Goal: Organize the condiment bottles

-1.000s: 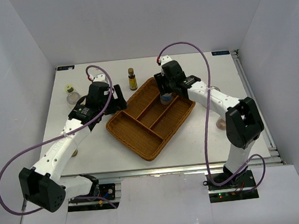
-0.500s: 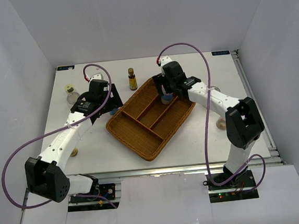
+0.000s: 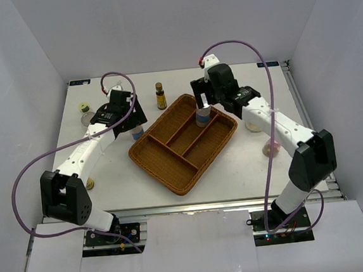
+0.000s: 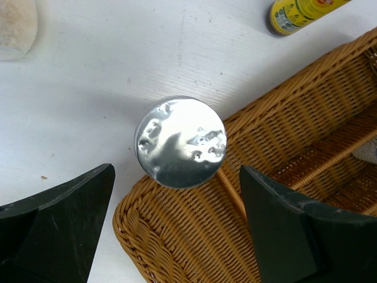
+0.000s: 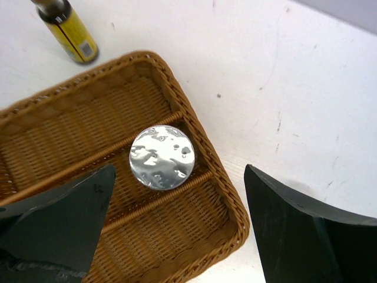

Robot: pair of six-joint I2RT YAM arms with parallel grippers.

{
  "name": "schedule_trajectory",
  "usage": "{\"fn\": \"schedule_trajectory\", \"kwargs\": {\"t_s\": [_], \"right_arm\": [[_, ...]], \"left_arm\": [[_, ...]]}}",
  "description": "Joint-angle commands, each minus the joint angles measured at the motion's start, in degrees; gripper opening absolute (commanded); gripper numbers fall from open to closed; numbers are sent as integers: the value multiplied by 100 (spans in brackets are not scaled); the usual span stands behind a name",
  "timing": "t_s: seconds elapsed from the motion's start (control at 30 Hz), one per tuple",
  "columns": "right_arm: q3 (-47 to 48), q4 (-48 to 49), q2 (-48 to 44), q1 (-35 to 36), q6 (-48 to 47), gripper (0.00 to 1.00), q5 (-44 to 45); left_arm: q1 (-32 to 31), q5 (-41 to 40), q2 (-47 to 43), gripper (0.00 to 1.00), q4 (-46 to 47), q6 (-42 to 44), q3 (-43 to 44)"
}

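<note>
Inside the woven tray's [image 3: 165, 163] far end stands a silver-capped bottle [image 3: 203, 116]; right hand [image 5: 179, 194] and left hand [image 4: 177, 177] spread wide, empty.

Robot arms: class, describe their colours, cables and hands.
The left arm and right arm have white links with black joint housings; a purple cable loops along each. The left hand and right hand each have two broad black fingers.

The honey-brown woven wicker tray [image 3: 154, 172] shows tight basket-weave. The tray's blue-labelled cylinder [image 5: 161, 157] and its left twin [image 4: 180, 141] have mottled silver caps. The slim amber bottle [image 3: 161, 97] wears yellow. White worktop [image 3: 247, 162], grey-speckled.
</note>
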Motion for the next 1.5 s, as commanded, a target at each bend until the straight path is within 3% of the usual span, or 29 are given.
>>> {"fn": "schedule_trajectory", "kwargs": {"t_s": [0.0,0.33,0.47,0.5,0.7,1.07,1.33,1.47], "right_arm": [[-42,-79,-1045,-1,70,95,-4],[-331,73,-2214,-5,73,93,9],[-365,98,-2360,-6,49,93,70],[-365,98,-2369,-6,40,93,78],[-399,85,-2406,2,53,92,65],[-546,9,-2522,-6,166,93,79],[-870,-37,-2698,-6,341,93,336],[-979,-78,-2781,-6,391,93,386]], "left_arm": [[116,-3,119,96,174,48,220],[121,-4,543,79,147,66,338],[129,-11,508,62,96,49,287],[129,-11,499,49,79,40,262],[119,-38,346,0,-289,104,529],[-275,17,-380,0,-563,731,1437],[-1589,302,-587,0,-168,926,1306],[-1934,432,-670,0,211,905,1124]]}}
